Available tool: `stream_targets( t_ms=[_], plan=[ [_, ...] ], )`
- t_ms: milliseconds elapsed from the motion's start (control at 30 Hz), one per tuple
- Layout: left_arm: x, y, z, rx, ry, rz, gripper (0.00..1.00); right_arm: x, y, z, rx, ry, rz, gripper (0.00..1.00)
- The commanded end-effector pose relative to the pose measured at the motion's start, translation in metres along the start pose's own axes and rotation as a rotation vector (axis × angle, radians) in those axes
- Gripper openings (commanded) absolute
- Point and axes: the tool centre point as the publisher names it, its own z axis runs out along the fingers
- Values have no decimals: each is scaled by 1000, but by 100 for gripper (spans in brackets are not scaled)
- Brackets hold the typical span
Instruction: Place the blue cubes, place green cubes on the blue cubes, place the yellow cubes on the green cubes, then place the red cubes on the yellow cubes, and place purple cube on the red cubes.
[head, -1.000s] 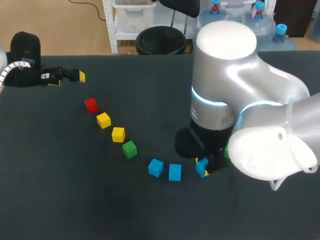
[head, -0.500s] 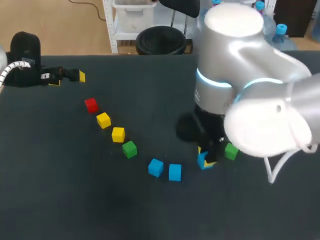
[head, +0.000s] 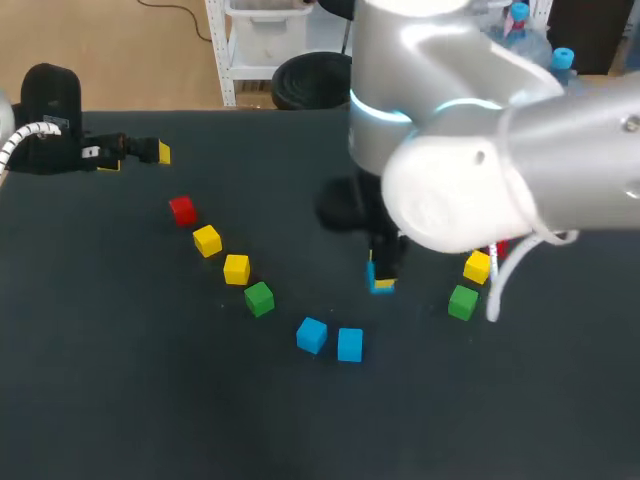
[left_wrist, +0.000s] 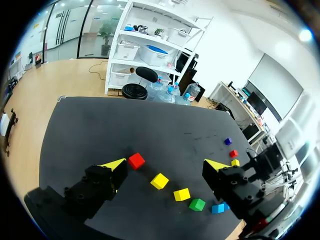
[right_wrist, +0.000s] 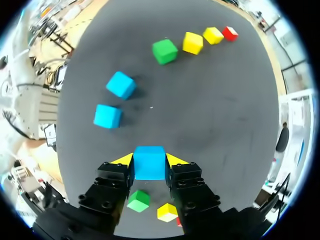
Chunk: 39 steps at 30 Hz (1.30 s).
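My right gripper (head: 382, 280) hangs above the table's middle, shut on a blue cube (right_wrist: 149, 162) that sits between its yellow tips. Two more blue cubes (head: 311, 335) (head: 349, 344) lie on the black table just left of and nearer than it. From them a green cube (head: 259, 298), two yellow cubes (head: 236, 268) (head: 207, 240) and a red cube (head: 182, 209) run in an arc to the far left. My left gripper (head: 135, 156) rests open at the far left edge, holding nothing. A small purple cube (left_wrist: 228, 141) shows far ahead in the left wrist view.
Right of the held cube lie a yellow cube (head: 477, 266), a green cube (head: 462, 301) and a partly hidden red cube (head: 500, 248) under my right arm. The bulky right arm covers much of the table's far right.
My right gripper closed on the blue cube, lifted it off the table beside the right-hand green cube, and carried it left and farther back. The left arm stayed still.
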Motion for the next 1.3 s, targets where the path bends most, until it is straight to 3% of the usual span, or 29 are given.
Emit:
stream_targets(
  t_ms=[33,367,700,1300],
  plan=[
    [1,2,0,6,-4,1,100,-4,-12,6,-38,11,46,0],
    [1,2,0,6,-4,1,100,11,-45,10,24,-31,50,0],
    [1,2,0,6,-4,1,100,6,-55,8,12,-15,-63,0],
    [1,2,0,6,-4,1,100,19,-77,35,-18,-45,-7,0]
  ],
)
